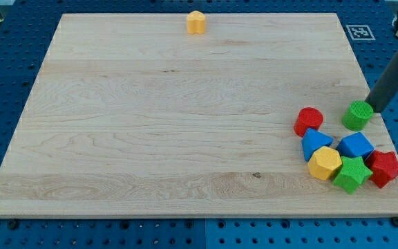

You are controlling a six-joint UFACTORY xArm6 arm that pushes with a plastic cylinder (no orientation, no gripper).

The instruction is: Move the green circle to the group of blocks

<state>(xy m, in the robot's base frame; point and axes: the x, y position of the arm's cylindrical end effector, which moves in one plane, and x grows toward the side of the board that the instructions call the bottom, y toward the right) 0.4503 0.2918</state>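
Note:
The green circle (pixel 357 115) stands near the board's right edge, just above and to the right of the group of blocks. My tip (pixel 375 108) is at its right side, touching or nearly touching it. The group lies at the view's lower right: a red circle (pixel 309 121), a blue triangle-like block (pixel 316 143), a blue block (pixel 356 146), a yellow hexagon (pixel 325 163), a green star (pixel 352 173) and a red star (pixel 385 168). The green circle stands a small gap away from the blue block below it.
A yellow-orange block (pixel 196 22) stands alone at the top edge of the wooden board (pixel 150 117). A blue perforated table surrounds the board. A marker tag (pixel 359 32) lies at the upper right, off the board.

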